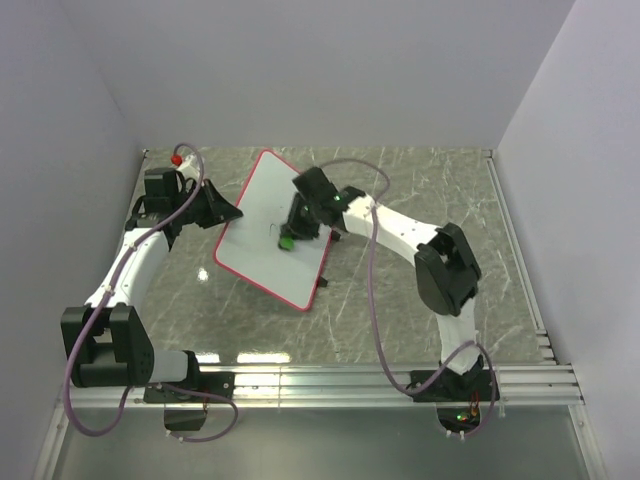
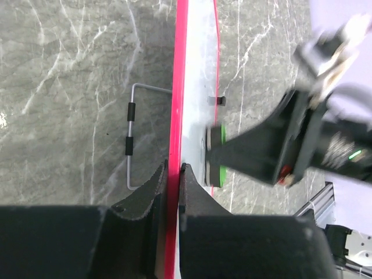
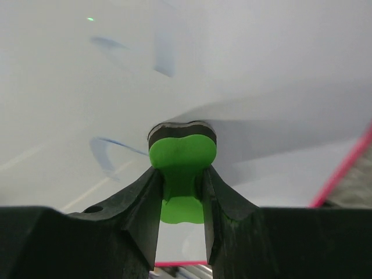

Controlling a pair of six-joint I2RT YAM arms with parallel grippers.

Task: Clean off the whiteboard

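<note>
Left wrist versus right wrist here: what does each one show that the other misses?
Left wrist only: the left end effector clamped on the whiteboard's red rim, a wire stand at its back, and the marble table. Right wrist only: blue pen marks on the white face. Both: the board and the green eraser, held against it by the right end effector.

A lab test booth is indicated by plain white walls (image 1: 320, 70), a marbled table (image 1: 430, 190), and a left arm (image 1: 125, 270) and right arm (image 1: 400, 228) bolted to a metal rail (image 1: 330, 378).
</note>
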